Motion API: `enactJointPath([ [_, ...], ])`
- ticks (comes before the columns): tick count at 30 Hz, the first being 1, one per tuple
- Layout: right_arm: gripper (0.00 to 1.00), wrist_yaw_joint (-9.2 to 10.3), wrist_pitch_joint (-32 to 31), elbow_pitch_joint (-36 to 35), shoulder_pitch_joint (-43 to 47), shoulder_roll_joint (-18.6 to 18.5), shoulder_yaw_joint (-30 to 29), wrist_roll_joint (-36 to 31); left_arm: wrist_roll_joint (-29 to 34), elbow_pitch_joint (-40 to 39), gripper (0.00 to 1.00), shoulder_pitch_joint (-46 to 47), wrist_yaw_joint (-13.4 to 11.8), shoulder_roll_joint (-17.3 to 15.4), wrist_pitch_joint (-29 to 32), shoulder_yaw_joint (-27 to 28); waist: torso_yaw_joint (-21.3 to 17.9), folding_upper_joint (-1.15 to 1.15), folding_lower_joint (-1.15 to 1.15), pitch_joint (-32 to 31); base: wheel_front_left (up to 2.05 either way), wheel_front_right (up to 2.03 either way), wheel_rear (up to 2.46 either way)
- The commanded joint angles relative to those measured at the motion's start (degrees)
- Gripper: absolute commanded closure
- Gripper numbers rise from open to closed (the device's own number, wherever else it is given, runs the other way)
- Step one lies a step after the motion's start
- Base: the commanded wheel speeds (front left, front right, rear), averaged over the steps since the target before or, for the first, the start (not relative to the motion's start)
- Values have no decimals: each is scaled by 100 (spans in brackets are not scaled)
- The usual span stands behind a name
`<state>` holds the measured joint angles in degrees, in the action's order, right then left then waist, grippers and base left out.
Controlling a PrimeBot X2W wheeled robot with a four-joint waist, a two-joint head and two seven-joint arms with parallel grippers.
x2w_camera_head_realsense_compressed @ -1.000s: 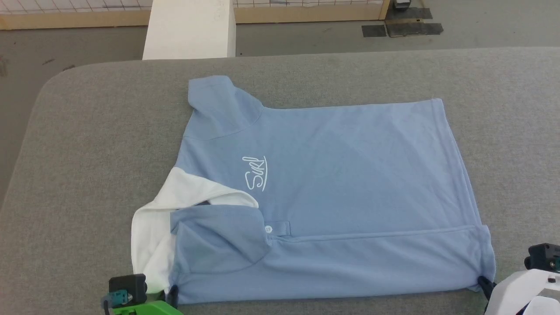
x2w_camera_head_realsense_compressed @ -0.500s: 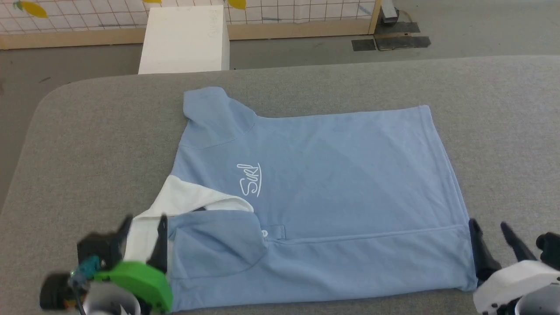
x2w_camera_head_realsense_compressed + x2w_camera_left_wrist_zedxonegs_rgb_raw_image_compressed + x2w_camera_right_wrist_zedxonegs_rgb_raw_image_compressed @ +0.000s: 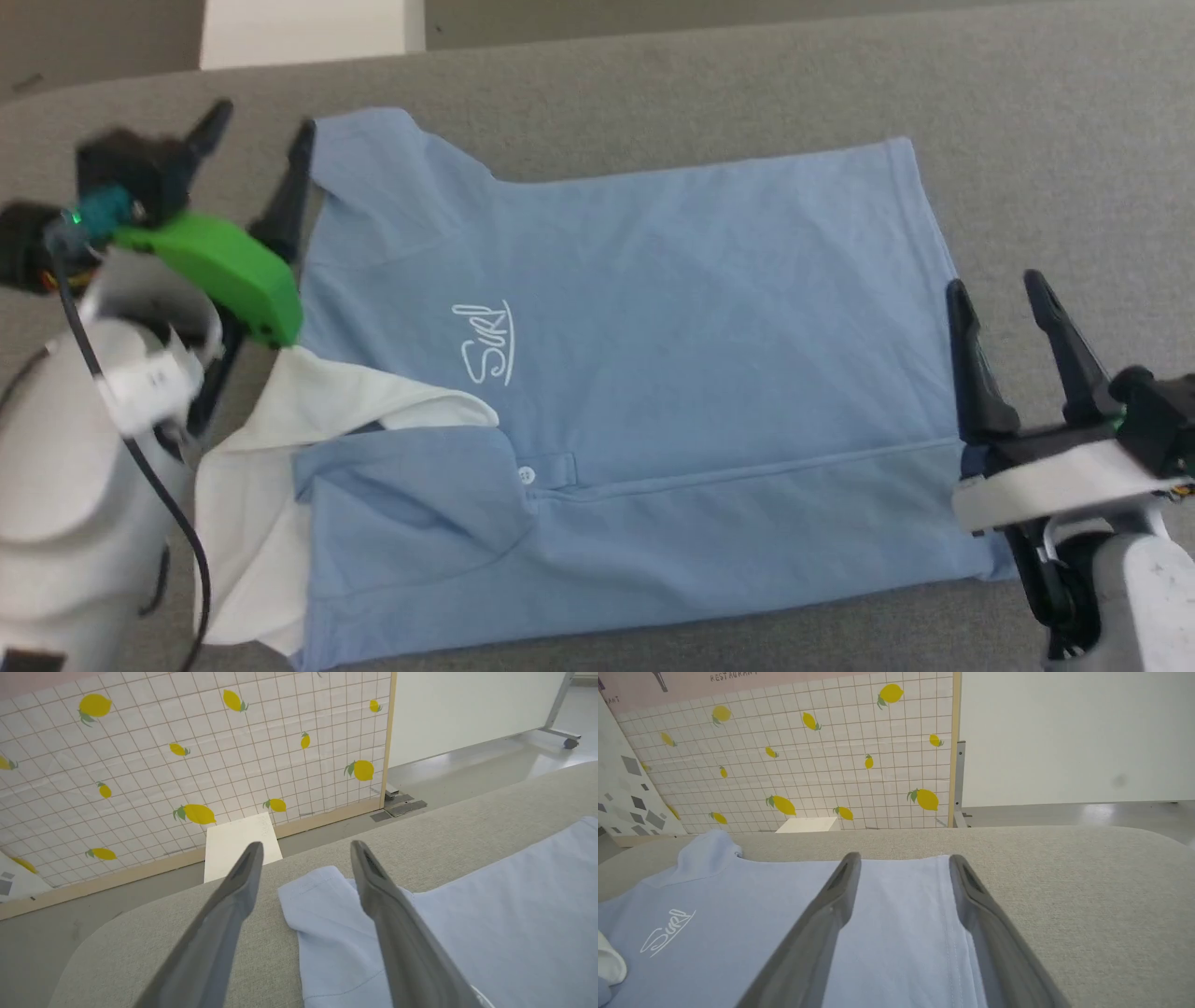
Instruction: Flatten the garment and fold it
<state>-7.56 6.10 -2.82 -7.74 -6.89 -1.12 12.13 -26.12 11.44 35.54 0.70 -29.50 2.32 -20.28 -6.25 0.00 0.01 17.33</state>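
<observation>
Both tools have let go of the near edge and swung forward, jaws now wide and empty. On the grey surface the blue shirt lies sideways, its near side already folded in. My left tool hovers beside the far sleeve, and my right tool is at the hem. I judge the far fold comes next: grip both far corners and draw them toward me.

- A white script word, read as "Sur" plus one unclear last letter, was written on the chest of the light blue polo shirt.
- "RESTAURANT" was printed in dark capitals on the pink wall panel.
</observation>
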Motion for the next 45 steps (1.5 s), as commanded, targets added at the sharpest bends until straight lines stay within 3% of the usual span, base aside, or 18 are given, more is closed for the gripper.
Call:
enactJointPath([
  [1, 0, 8, 62, 31, -165, -14, 85, 21, -70, 202, 0, 282, 116, -74, 157, 1, -410, 0, -1, 573, 0, 0, 0],
  [8, 0, 8, 179, 99, -678, 88, 378, 153, -509, 1077, 0, 1415, 263, -275, 1505, 155, -845, 0, -1, 1188, 0, 0, 0],
  [15, 0, 8, 314, 253, -939, 145, 589, 247, -859, 1456, 0, 1912, -85, -525, 3262, 236, -1117, 0, -1, 1518, 0, 0, 0],
  [23, 0, 8, 367, 377, -1019, 182, 667, 283, -765, 1160, 0, 1783, -522, -976, 4409, 132, -1226, 0, -1, 1641, 0, 0, 0],
  [24, 0, 8, 346, 384, -1048, 175, 683, 274, -783, 1090, 60, 1738, -521, -1008, 4535, 104, -1227, 0, -1, 1651, 0, 0, 0],
  [25, 0, 8, 326, 387, -1085, 168, 689, 268, -830, 1031, 100, 1702, -531, -1014, 4611, 114, -1226, 0, -1, 1659, 0, 0, 0],
  [33, 0, 8, -430, 594, -2246, -31, 698, 51, -966, 486, 100, 1545, -587, -1020, 4869, 81, -1129, 0, -1, 1722, 0, 0, 0],
  [45, 0, 8, -3510, 3052, -5019, -16, 707, 6, -923, 120, 100, 1739, -602, -890, 5028, -115, -790, 0, -1, 1933, 0, 0, 0],
])
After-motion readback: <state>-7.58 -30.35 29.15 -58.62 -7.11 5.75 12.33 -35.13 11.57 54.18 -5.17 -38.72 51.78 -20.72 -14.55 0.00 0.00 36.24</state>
